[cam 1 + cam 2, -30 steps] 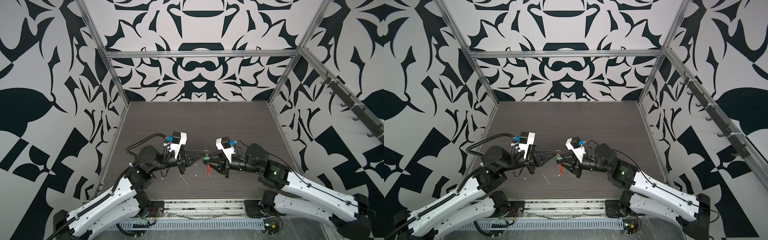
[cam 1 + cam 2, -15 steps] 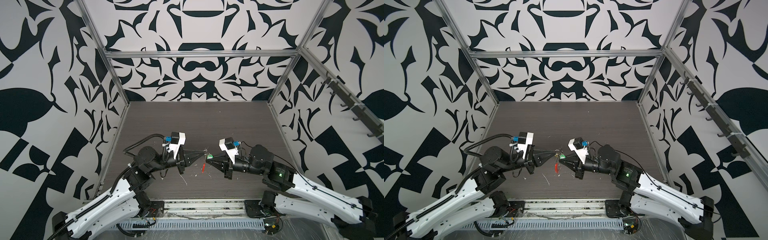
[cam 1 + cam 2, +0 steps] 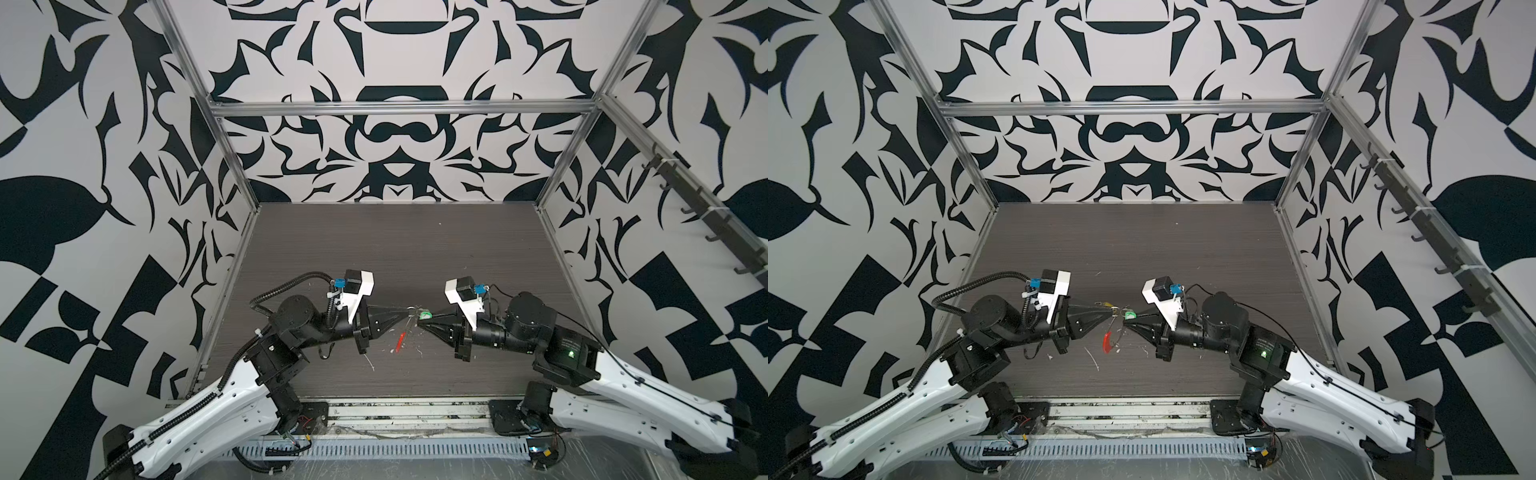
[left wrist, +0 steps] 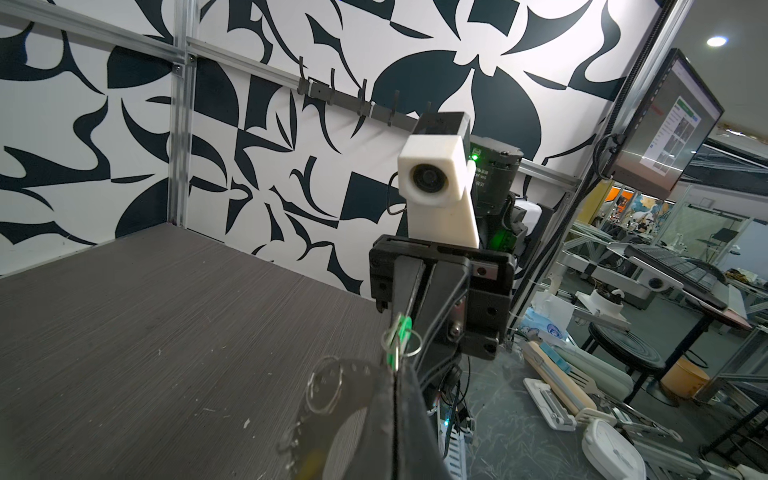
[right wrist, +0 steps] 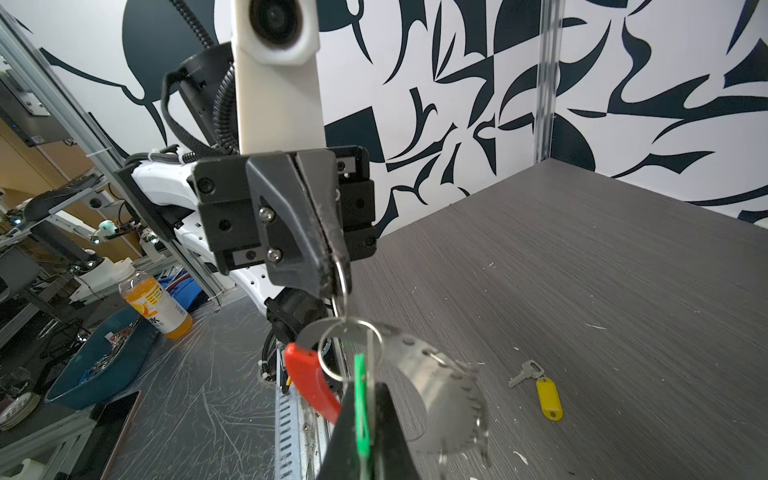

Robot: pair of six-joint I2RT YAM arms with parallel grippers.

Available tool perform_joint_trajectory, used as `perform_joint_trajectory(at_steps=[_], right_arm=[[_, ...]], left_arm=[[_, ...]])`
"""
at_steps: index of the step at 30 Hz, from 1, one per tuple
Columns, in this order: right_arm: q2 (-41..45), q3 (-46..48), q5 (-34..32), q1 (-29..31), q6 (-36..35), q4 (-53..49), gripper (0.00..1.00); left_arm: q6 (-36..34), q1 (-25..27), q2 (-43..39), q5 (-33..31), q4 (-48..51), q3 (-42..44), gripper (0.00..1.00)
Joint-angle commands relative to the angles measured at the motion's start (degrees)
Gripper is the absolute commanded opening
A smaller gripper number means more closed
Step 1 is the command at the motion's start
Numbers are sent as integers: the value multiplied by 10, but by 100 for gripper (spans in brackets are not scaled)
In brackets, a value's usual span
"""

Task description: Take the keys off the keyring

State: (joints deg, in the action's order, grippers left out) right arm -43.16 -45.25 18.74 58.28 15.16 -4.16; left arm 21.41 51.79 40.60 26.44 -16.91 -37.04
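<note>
Right wrist view, left gripper: fingers pressed together, apparently on a thin wire end of the keyring.
Right wrist view, red sleeve: on the keyring, just below that grip.
Right wrist view, green-tagged key: tag edge-on, pinched by the right gripper.
Right wrist view, yellow-tagged key: flat on the table, off the keyring, well apart.
Left wrist view, right gripper: closed on the green tag; keyring a blur by the lens.
Both top views, grippers: tip to tip above the table, red sleeve dangling beneath.
</note>
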Motion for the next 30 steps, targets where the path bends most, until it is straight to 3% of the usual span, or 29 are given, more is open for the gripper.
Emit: perform_joint_trajectory(at_steps=[1,12,30], right_arm=[[17,-21,-34,-4,-3,-10,0],[25,-23,-61,-4,-11,-18,0],[30,-53,-105,-4,-37,-41,0]], left_arm=[[-8,-4,-24,-22,-10,2,0],[-11,-4,-36,-38,9,1,0],[-11,-3,-32,-10,42,-3,0]])
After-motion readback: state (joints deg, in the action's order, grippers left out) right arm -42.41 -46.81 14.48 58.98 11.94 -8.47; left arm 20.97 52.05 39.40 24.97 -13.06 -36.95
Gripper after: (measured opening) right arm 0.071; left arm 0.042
